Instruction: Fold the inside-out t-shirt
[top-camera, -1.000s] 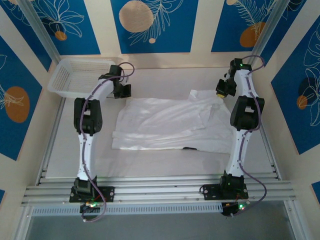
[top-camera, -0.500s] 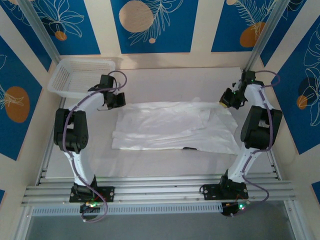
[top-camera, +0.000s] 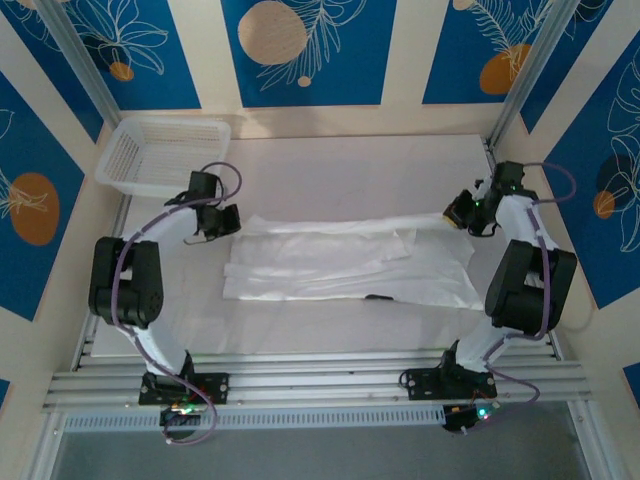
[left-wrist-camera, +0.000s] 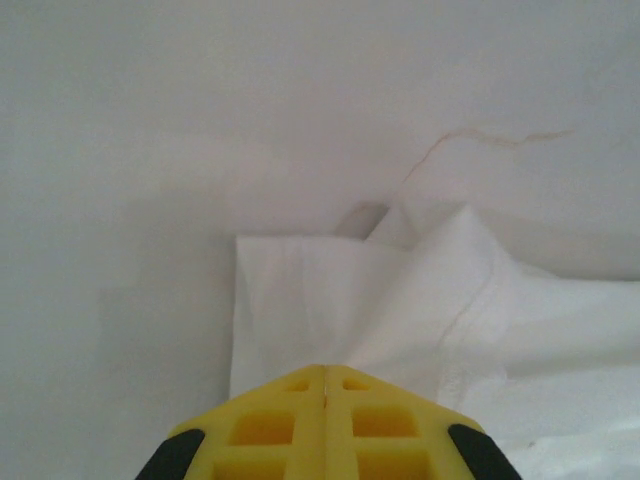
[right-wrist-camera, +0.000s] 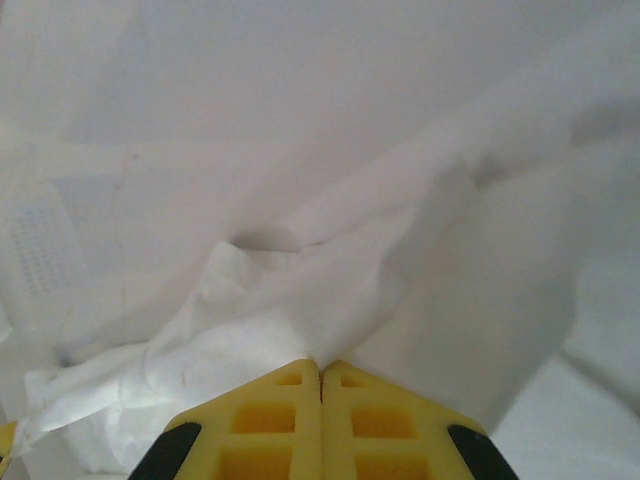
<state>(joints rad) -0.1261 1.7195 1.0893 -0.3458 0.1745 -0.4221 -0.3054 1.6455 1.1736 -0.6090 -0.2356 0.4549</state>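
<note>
**Top external view.** The inside-out t-shirt (top-camera: 340, 265) lies across the middle of the surface (top-camera: 330, 170), with its long axis running left to right. The left hand (top-camera: 216, 222) is at its far-left corner and the right hand (top-camera: 463, 211) at its far-right corner, so each arm is nearest its own end. The far edge is drawn into a straight line between the two hands. The rest of the cloth spreads from that line toward the arm bases, so the shirt's body lies on the near side of both hands. A small dark tag (top-camera: 378, 297) sits at the near edge. Which end is the neck cannot be told here. A fold would probably carry the held far edge across the short axis toward the near edge. A white mesh basket (top-camera: 160, 150) stands well apart at the far left.

**Left wrist view.** The left hand (left-wrist-camera: 326, 370) is clenched, its yellow fingers (left-wrist-camera: 270, 425) meeting on a corner of the t-shirt (left-wrist-camera: 330, 290). The cloth fans out ahead and to the right, and the surface (left-wrist-camera: 150, 120) beyond it is bare.

**Right wrist view.** The right hand (right-wrist-camera: 320, 365) is likewise clenched on the t-shirt (right-wrist-camera: 340, 250), which bunches in wrinkles just ahead of the fingers (right-wrist-camera: 370, 420).
</note>
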